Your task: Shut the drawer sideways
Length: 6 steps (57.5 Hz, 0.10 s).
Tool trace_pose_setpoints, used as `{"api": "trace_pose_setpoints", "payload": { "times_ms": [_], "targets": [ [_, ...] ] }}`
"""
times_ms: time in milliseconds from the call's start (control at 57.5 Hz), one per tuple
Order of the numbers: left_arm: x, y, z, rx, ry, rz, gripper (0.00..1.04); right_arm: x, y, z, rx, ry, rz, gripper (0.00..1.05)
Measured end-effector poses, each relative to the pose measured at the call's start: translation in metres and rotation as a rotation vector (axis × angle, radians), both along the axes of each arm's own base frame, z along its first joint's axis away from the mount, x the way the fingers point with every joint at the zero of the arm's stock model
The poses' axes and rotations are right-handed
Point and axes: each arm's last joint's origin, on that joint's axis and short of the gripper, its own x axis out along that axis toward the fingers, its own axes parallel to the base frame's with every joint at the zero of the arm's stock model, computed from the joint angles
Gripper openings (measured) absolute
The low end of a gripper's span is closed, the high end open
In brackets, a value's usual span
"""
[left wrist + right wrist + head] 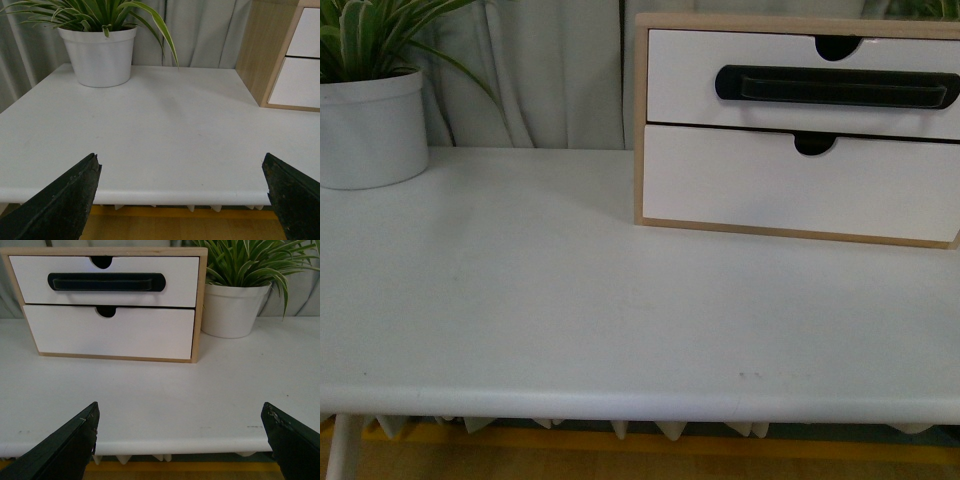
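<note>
**Drawer looks nearly shut, both grippers back at table edge**

Nearest: left gripper (182, 192) spread wide, holding nothing, hanging off the front edge of the table (520, 300). Same for right gripper (180, 432), fingers wide apart, empty. Neither arm visible in front view.

Mid: bare white tabletop between grippers and cabinet (642, 120).

Far: drawer (690, 80) with black handle (832, 86) in top slot of wood frame, right of centre in front view, above plain lower drawer (720, 185). Front sits close to flush; any remaining gap hard to tell. Potted plant (370, 120) far left, well apart.

Judgement: if still proud, better to use right arm, closer side. Press flat on white front beside handle, not on notch. Push straight in, slow, avoid shoving whole cabinet backward.
</note>
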Motion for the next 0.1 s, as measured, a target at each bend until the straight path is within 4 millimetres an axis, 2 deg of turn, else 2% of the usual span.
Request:
{"api": "trace_pose_setpoints", "payload": {
  "times_ms": [104],
  "targets": [
    [0.0000,0.0000,0.0000,0.000,0.000,0.000,0.98,0.0000,0.0000,0.0000,0.000,0.000,0.000,0.95]
  ]
}}
